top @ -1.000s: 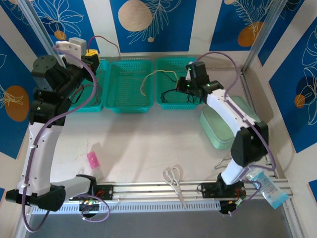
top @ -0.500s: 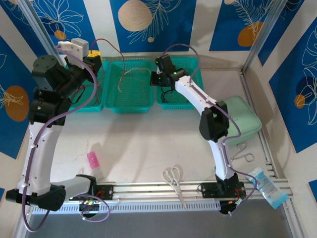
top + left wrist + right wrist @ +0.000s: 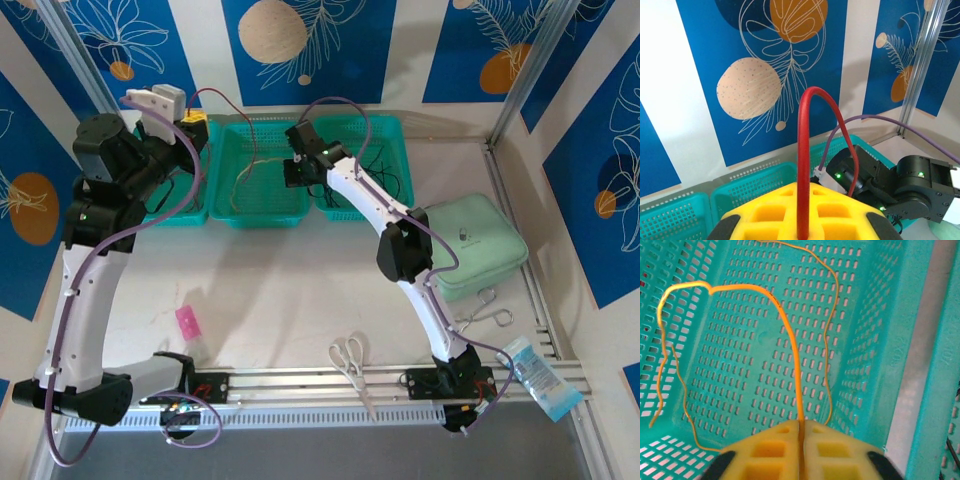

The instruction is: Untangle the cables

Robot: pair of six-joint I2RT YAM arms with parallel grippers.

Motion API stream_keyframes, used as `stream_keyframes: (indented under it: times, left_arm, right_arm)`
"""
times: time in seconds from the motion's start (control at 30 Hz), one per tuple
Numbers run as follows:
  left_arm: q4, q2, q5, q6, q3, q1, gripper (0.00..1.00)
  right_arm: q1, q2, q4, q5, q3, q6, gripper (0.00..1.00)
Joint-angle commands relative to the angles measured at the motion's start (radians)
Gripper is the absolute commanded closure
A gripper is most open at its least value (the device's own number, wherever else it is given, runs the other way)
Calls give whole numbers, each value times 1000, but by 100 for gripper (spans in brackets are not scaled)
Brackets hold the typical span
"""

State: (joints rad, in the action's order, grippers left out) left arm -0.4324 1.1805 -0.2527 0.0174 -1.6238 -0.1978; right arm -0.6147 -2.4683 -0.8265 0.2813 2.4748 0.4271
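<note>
Your right hand [image 3: 799,432] has swung from the right basket [image 3: 395,140] at 1 o'clock to the middle basket [image 3: 268,216] at 12, pads pinched on the yellow-tan cable [image 3: 790,345], which trails inside it. Your left hand [image 3: 800,220], at 10, clamps the red cable [image 3: 803,150]. One strand looks separated.

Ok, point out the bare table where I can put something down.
Biggest free patch: table centre, bordered by the trays behind, the pink item and scissors in front, the right arm beside. A smaller strip lies behind the mint case, toward the far right corner. Crowded: near right, with case, forceps and packet.
</note>
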Motion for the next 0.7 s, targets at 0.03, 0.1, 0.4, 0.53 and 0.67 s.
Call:
stream_keyframes:
  times: [0.03,0.1,0.4,0.53,0.67]
  left_arm:
    - [-19,-9,42,11,-4,12,100]
    - [-54,3,62,3,-27,12,100]
    - [-93,40,202,-33,-45,30,100]
    - [-99,89,252,-49,-66,58,100]
    - [-51,149,291,-54,-77,108,100]
  right_arm:
    - [-4,-21,-55,-13,62,-14,66]
    - [-3,-1,-53,-14,61,-14,59]
    - [21,130,-58,-34,41,1,53]
    - [34,247,-27,-56,-56,0,53]
    - [48,393,17,-70,-211,-20,53]
